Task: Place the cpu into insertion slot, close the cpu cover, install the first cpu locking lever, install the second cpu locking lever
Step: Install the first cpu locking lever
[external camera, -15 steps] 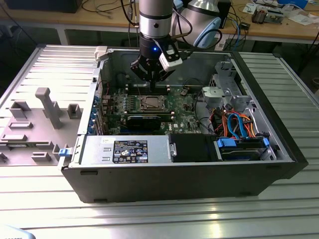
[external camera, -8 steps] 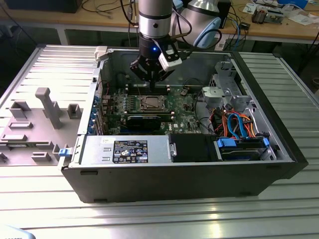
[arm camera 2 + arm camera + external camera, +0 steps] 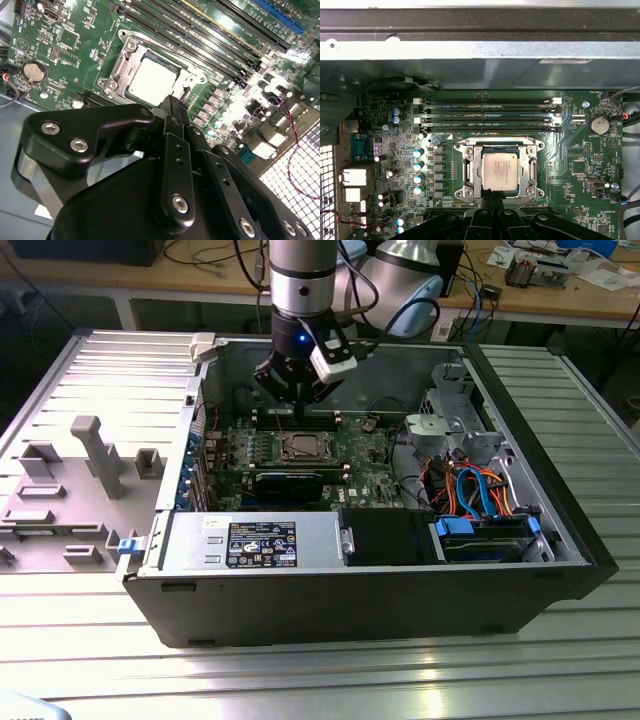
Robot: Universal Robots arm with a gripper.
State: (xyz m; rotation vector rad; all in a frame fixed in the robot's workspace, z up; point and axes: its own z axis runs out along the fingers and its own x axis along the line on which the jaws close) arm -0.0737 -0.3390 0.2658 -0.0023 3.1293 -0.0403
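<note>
Ribbed metal table [image 3: 300, 680] across the lower frame of the exterior view, with an open computer case [image 3: 350, 600] set on it and a cluttered workbench [image 3: 150, 275] along the top edge.

Gripper [image 3: 298, 412] just above centre in the exterior view, pointing straight down into the case over the green circuit board [image 3: 365, 465]. Fingertips drawn together in both wrist views [image 3: 492, 194] [image 3: 172, 102], nothing visible between them. Tips hovering well above the socket assembly, clear of it.

Below the tips, the cpu [image 3: 501, 170] lying flat and square in the insertion slot [image 3: 500, 149], pale top facing up; seen too at the centre of the board in the exterior view [image 3: 300, 448]. First step judged done.

Around the chip, the cpu cover [image 3: 470, 167] appearing folded down flat, chip showing through its cut-out. Second step likely done as well.

Thin lever wires along the frame's sides, too fine to judge as latched or free. Lever steps taken as not confirmed.

Farther out, long black memory slots [image 3: 487, 112] beside the socket.
</note>
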